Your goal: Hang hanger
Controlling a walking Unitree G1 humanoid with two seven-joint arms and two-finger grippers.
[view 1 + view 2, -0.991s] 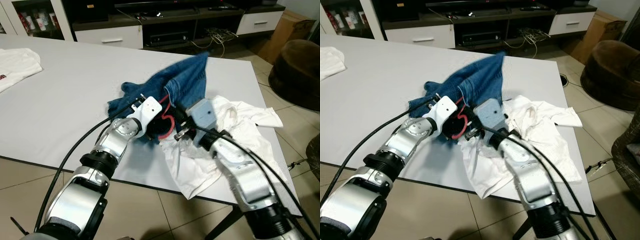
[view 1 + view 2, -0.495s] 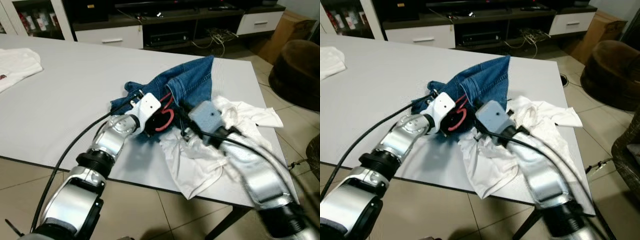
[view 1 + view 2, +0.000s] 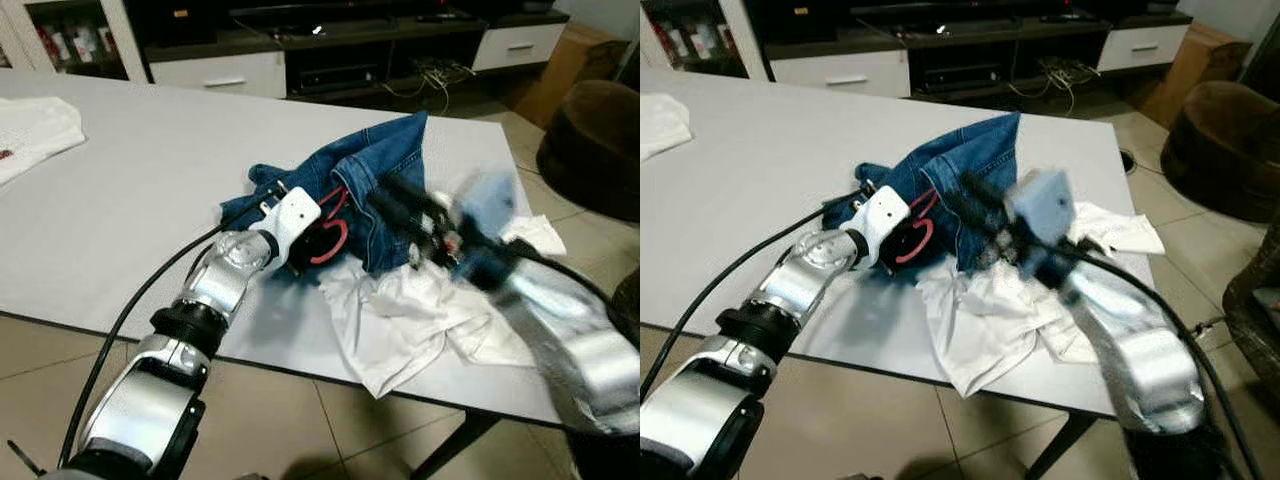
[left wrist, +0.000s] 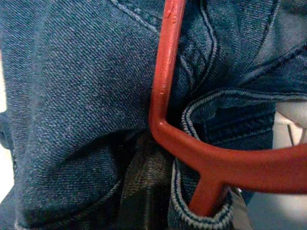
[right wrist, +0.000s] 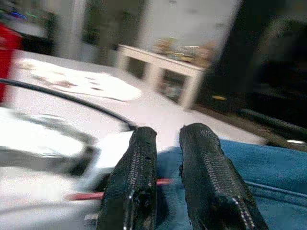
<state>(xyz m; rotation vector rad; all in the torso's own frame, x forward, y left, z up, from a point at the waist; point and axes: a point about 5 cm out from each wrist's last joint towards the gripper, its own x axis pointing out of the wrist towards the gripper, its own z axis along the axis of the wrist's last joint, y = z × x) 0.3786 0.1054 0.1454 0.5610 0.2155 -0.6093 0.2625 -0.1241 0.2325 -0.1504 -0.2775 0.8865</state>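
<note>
A red plastic hanger (image 3: 335, 232) is tucked into a pair of blue jeans (image 3: 385, 160) crumpled on the white table (image 3: 150, 170). My left gripper (image 3: 318, 238) is at the hanger's hook, shut on it. Up close, the left wrist view has the red hanger (image 4: 163, 91) bending across the denim (image 4: 76, 96). My right gripper (image 3: 398, 203) is blurred by motion, raised over the jeans just right of the hanger. In the right wrist view its two fingers (image 5: 136, 172) stand close together with nothing between them, above the denim.
A crumpled white garment (image 3: 400, 320) lies at the table's near right corner, under my right arm. Another white shirt (image 3: 35, 130) lies at the far left. A TV cabinet (image 3: 220, 70) stands behind the table, and a brown pouf (image 3: 595, 140) to the right.
My right arm has swung up and is now blurred. The left gripper held almost still with the hanger.
</note>
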